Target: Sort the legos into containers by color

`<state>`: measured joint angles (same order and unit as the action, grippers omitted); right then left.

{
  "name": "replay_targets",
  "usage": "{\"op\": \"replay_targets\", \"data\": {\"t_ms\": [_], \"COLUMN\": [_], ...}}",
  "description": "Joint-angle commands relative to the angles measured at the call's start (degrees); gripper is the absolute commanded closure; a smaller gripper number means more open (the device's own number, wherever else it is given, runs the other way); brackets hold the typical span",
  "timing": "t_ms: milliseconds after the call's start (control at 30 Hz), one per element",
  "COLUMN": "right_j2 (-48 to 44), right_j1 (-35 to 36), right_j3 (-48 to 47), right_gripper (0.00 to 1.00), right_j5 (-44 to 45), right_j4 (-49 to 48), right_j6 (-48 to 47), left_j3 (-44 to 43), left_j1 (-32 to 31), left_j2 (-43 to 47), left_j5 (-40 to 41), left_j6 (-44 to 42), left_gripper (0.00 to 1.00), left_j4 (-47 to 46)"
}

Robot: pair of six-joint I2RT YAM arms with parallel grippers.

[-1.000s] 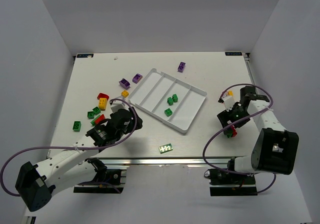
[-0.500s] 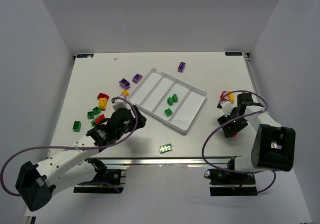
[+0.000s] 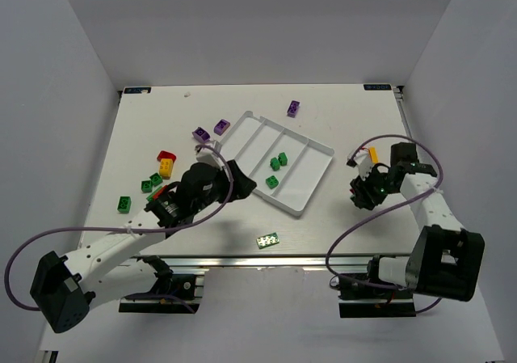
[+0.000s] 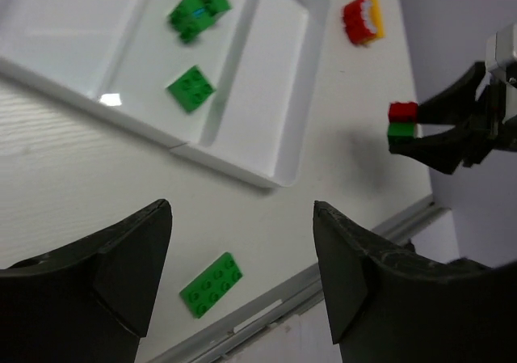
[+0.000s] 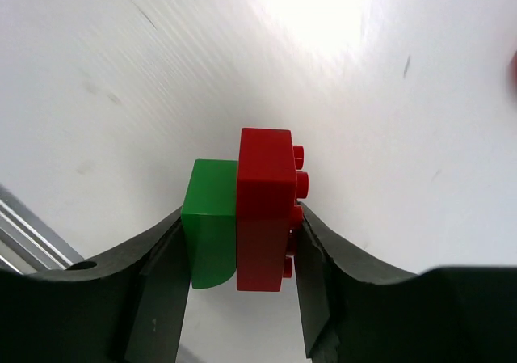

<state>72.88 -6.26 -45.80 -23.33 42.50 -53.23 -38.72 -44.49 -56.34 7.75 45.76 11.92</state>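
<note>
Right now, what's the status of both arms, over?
Right end effector shut on red-green lego stack. Left end effector open, empty, near tray. Nothing between stack and tray.

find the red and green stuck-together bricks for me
Right wrist view, centre: the red-and-green bricks are clamped in the right gripper's jaws, off the tray's right edge.

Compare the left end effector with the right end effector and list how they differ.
Load: the left end effector holds nothing; the right end effector grips a red-and-green lego stack.
Jaws: the left end effector's stand wide apart; the right end effector's press against the stack's sides.
Place: the left end effector is by the near edge of the tray; the right end effector is off to the tray's right.
Both have black fingers.
</note>
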Motion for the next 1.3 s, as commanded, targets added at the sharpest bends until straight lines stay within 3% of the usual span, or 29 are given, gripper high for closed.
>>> {"op": "replay_targets", "data": {"t_ms": [0, 67, 200, 333, 467, 667, 1267], "right_j2": [-4.84, -5.64, -8.19, -9.69, -9.51, -9.07, -7.23], "right_j1": [2.56, 8.26, 17.41, 24.62, 30.15, 34.99, 40.45], "right_j3": [-6.83, -8.07, -8.87, -8.78, -9.83, -10.98, -12.12], "right_gripper": [0.95, 0.95, 0.94, 0.93, 0.93, 0.93, 0.92], "right_j5": [-22.26, -24.73, -25.10, -22.47, -19.92, -16.40, -9.89], "right_j4": [5.66, 4.79, -7.30, -15.50, -17.27, -16.92, -18.59], "right_j6": [-11.45, -11.28, 0.20, 5.23, 5.68, 3.58, 3.13], "left_j3": [-4.52, -5.92, -8.74, -9.80, -11.54, -12.61, -14.28], "left_j1": [-0.25, -0.25, -0.25, -0.25, -0.25, -0.33, -2.09], "left_j2": [-1.93, -3.42, -8.16, -10.28, -11.51, -13.01, -18.81], "left_j5": [-10.89, -15.10, -19.61, -21.72, -21.28, -21.37, -22.34], "left_j6": [-3.74, -3.92, -3.22, -0.76, -0.32, -0.32, 0.30], "left_gripper": [0.20, 0.19, 0.19, 0.19, 0.19, 0.19, 0.17], "left_j4": [-10.05, -13.14, -17.80, -22.02, -20.55, -18.34, -17.72]}}
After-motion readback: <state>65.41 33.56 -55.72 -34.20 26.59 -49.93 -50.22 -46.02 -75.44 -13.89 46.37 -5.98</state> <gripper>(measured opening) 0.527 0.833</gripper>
